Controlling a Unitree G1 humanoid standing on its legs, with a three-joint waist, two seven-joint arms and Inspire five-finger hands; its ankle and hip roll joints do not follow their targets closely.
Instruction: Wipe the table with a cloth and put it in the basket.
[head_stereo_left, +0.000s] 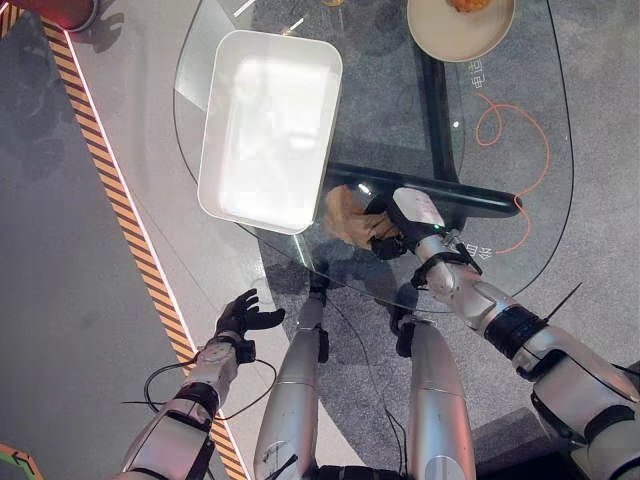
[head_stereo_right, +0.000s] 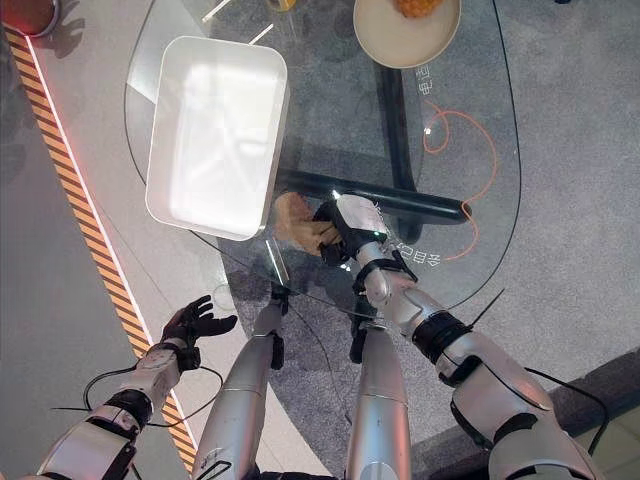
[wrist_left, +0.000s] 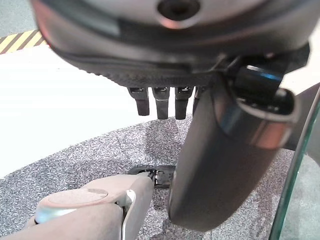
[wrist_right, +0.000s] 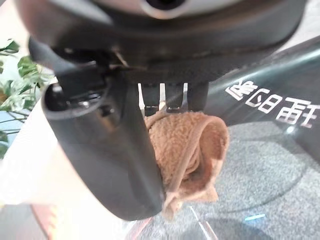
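Cloth, tan terry, bunched up at centre of frame on the glass desk, just beside the lower right corner of the white basket. Right hand has fingers and thumb curled round the cloth, pinching a folded wad; right wrist view confirms the grip, cloth rolled between thumb and fingers. Left hand hangs at lower left of frame, off the desk, fingers loosely spread, holding nothing.

Beige plate with food at top right, well apart from the cloth. Orange line loops at right, on the glass itself.

Judgement: cloth sits close to the desk's near edge, so a wipe stroke toward the bottom of the frame could carry it off the glass. Grip is only on a fold, so a loose end could drag or slip free mid-wipe. When moving to the basket, trailing cloth could catch on the rim and end up draped over it, or the hand could nudge the basket along the slick glass.
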